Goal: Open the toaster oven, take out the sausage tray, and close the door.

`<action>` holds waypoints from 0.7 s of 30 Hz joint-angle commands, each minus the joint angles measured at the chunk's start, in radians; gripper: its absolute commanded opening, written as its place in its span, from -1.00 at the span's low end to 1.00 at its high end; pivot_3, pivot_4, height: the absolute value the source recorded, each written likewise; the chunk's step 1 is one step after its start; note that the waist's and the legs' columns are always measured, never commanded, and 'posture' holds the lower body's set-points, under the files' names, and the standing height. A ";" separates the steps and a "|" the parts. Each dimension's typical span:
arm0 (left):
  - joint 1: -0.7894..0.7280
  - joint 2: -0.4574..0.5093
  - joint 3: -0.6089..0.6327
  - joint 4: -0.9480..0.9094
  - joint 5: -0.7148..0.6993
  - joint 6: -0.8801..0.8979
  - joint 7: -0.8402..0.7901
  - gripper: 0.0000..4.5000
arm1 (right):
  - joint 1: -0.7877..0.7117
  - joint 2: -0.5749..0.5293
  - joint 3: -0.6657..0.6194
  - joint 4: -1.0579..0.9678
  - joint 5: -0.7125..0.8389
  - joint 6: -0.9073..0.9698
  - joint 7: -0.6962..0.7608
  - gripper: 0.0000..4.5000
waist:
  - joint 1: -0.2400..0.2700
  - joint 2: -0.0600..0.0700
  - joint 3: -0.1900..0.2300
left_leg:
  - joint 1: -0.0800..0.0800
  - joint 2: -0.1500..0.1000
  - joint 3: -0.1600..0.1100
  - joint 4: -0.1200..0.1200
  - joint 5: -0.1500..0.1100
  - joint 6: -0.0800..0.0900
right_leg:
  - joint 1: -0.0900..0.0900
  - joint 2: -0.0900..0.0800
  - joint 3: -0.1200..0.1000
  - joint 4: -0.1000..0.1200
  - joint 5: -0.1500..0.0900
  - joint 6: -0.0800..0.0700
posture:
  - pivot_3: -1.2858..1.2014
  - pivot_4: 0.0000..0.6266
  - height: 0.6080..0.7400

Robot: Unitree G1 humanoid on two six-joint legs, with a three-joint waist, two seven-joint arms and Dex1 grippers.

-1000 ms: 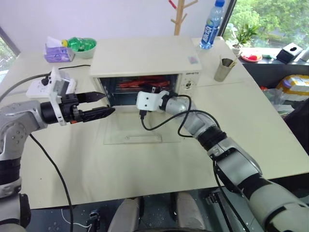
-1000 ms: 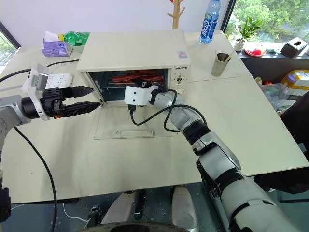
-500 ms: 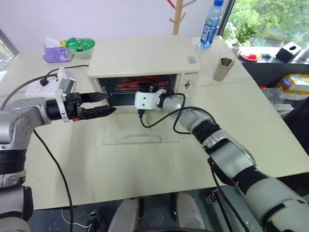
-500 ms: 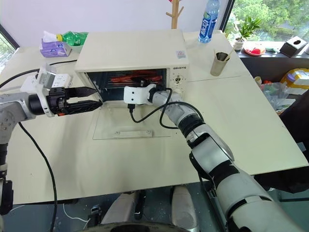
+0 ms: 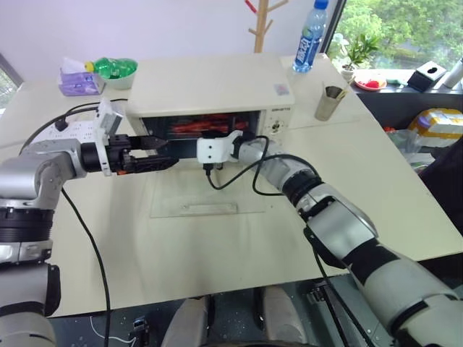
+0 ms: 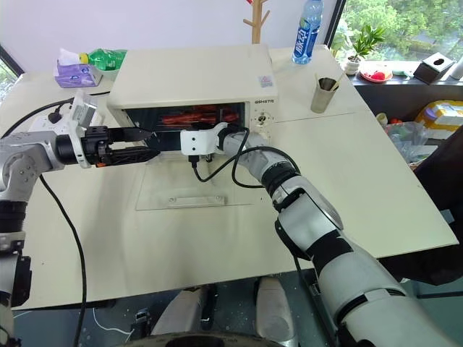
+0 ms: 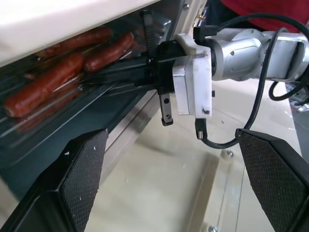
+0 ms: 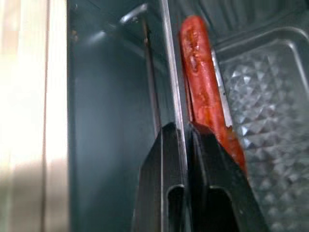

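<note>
Door (image 5: 195, 195) lies flat open. Right gripper (image 8: 181, 140), inside the toaster oven (image 5: 210, 90), is clamped on the sausage tray (image 8: 174, 87) rim. Left gripper (image 5: 155, 153) hovers wide apart, holding nothing, at the opening.

It looks like an office or lab room. A cream table (image 5: 405, 173) holds a power strip (image 5: 76, 129), tissues (image 5: 74, 81) and a water bottle (image 5: 307, 43); windows show at the far right.

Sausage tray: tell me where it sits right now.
The sausage tray sits inside the open toaster oven, its front rim pinched by the right hand; the left hand is beside the opening.
</note>
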 commanded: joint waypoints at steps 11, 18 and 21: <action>-0.085 -0.006 0.001 0.114 0.058 -0.065 -0.056 1.00 | 0.041 -0.036 -0.014 -0.060 -0.005 -0.045 0.008 -0.97 | 0.003 0.000 0.000 | 0.000 0.000 -0.001 0.000 0.001 -0.002 | -0.001 0.000 0.000 0.004 -0.001 -0.001 | 0.03 -0.52 0.98; -0.139 -0.025 -0.013 0.190 0.096 -0.093 -0.085 1.00 | 0.158 -0.097 -0.029 -0.322 0.011 -0.008 0.093 -0.97 | 0.009 0.000 0.000 | 0.000 -0.001 -0.001 0.001 0.001 -0.002 | 0.000 0.000 0.000 0.004 -0.001 -0.001 | 0.03 -0.52 0.98; -0.156 -0.033 -0.020 0.215 0.111 -0.107 -0.095 1.00 | 0.210 -0.120 -0.034 -0.434 0.006 0.025 0.122 -0.97 | 0.014 0.000 0.000 | 0.000 -0.001 -0.001 0.002 0.001 -0.001 | 0.000 0.000 0.000 0.005 -0.001 -0.001 | 0.03 -0.52 0.98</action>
